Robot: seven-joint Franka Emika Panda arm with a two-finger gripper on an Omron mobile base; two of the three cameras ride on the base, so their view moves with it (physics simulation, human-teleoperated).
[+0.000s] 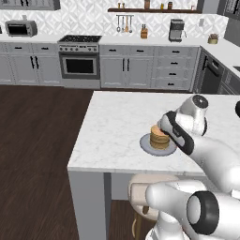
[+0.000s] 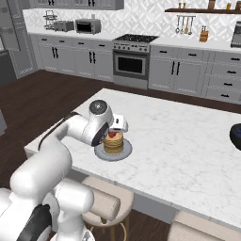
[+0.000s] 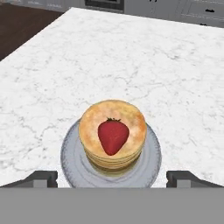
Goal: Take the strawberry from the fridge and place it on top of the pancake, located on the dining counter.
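A stainless steel oven range (image 1: 79,61) was set among grey panelled cabinets (image 1: 126,65). A beige padded stool (image 2: 101,202) was tucked beside dark wooden flooring (image 1: 33,154).

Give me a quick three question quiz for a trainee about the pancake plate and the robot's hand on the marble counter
1. True or false: the strawberry lies on top of the pancake.
2. How do the fingers stand: A) spread wide either side of the plate, holding nothing; B) pinched on the berry; C) clamped on the plate rim?
3. Fill in: the plate rests on the ______ top of the dining counter.

Key
1. True.
2. A.
3. Marble, white with grey veins.
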